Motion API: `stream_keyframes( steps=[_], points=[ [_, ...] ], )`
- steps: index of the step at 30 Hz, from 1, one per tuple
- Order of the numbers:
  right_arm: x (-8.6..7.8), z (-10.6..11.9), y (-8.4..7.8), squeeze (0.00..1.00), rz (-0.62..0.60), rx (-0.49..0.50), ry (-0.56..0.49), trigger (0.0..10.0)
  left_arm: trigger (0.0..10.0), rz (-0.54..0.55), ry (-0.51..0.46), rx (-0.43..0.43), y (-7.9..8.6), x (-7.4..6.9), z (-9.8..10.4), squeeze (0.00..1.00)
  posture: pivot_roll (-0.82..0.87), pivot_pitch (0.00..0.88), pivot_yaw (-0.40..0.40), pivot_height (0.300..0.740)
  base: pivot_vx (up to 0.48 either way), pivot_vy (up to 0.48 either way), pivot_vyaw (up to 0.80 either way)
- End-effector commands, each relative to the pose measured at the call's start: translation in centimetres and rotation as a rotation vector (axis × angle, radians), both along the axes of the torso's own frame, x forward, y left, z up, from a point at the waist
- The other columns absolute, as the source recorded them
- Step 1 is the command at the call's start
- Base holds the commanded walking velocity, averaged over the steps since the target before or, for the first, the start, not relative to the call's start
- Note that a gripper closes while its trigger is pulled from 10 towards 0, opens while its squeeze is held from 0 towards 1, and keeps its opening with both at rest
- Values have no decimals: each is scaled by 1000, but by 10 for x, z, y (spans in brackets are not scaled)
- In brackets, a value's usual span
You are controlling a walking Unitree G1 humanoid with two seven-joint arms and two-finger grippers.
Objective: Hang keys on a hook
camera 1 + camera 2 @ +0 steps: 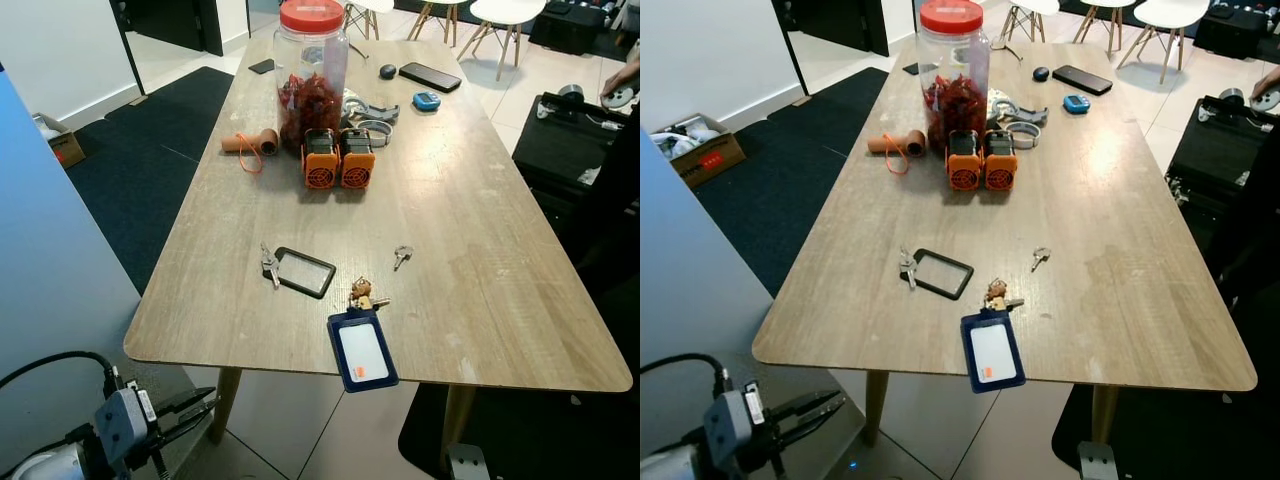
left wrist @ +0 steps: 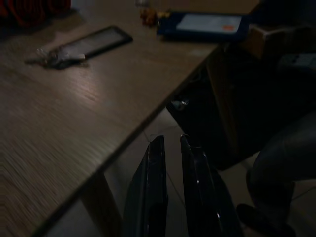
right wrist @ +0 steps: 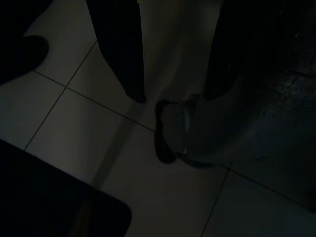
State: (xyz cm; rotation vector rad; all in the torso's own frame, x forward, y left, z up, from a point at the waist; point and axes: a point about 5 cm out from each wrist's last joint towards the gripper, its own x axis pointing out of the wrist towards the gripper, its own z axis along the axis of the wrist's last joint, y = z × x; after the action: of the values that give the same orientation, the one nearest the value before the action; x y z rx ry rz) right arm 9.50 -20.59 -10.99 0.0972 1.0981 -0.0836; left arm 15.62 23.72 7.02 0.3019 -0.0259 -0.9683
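Note:
Three key sets lie on the wooden table (image 1: 480, 300) near its front edge. One bunch of keys (image 1: 270, 265) is joined to a black-framed tag (image 1: 306, 272). A single small key (image 1: 402, 256) lies to the right of it. A third bunch with a brown charm (image 1: 361, 294) sits at the top of a blue badge holder (image 1: 362, 352) that overhangs the edge. My left gripper (image 1: 196, 409) hangs below the table's front left corner, shut and holding nothing; its fingers (image 2: 157, 163) point past the table edge. My right gripper (image 3: 175, 96) hangs open over the tiled floor.
Farther back on the table stand a red-lidded jar (image 1: 312, 70), two orange-black units (image 1: 338, 160), a cardboard roll (image 1: 250, 143) and a phone (image 1: 430, 76). A blue panel (image 1: 50, 260) rises at my left. A black case (image 1: 570, 130) and a person's hand (image 1: 625, 80) are at the right.

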Motion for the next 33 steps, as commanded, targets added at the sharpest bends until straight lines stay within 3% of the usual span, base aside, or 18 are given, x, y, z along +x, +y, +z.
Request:
stream_keyframes(
  steps=[1, 5, 8, 10, 15, 19, 20, 22, 25, 29, 33],
  points=[
    [-7, -2, 2, 0, 2, 13, 20, 10000, 10000, -6, -17, 2, 4, 4, 10, 0, 68, 46, 0, 740, 0, 0, 0],
    [-9, -2, 1, 0, 1, 13, 23, 10000, 10000, 72, -96, -78, -10, 31, 31, 0, 70, 47, 2, 740, 0, 0, 0],
    [-9, -2, 1, 0, -2, 15, 22, 10000, 10000, 157, -99, -160, -22, 50, 42, 0, 69, 50, 8, 740, 0, 0, 0],
    [-9, -2, 1, 0, -3, 15, 21, 10000, 10000, 174, -94, -179, -24, 53, 44, 0, 69, 50, 8, 740, 0, 0, 0],
    [-7, -2, 3, 0, -20, 20, 12, 10000, 10000, 230, 4, -319, -49, 68, 45, 0, 60, 54, 17, 740, 0, 0, 0],
    [-6, -2, 4, 0, -20, 20, 13, 10000, 10000, 262, 14, -368, -68, 80, 48, 0, 65, 55, 11, 740, 0, 0, 0],
    [-6, -2, 4, 0, -20, 20, 13, 10000, 10000, 262, 14, -368, -68, 80, 48, 0, 65, 55, 11, 740, 0, 0, 0],
    [-5, -2, 4, 0, -19, 20, 15, 10000, 10000, 331, -16, -368, -91, 99, 50, 0, 69, 56, 8, 740, 0, 0, 0],
    [-5, -2, 5, 0, -18, 21, 15, 10000, 10000, 369, -9, -375, -98, 105, 47, 0, 63, 54, 9, 740, 0, 0, 0],
    [-3, -2, 7, 0, -27, 24, 9, 10000, 10000, 488, 36, -278, -112, 122, 30, 0, 50, 55, 16, 740, 0, 0, 0],
    [-2, -2, 7, 0, -34, 23, 5, 10000, 10000, 523, 73, -236, -123, 127, 22, 0, 46, 54, 17, 740, 0, 0, 0]
  ],
)
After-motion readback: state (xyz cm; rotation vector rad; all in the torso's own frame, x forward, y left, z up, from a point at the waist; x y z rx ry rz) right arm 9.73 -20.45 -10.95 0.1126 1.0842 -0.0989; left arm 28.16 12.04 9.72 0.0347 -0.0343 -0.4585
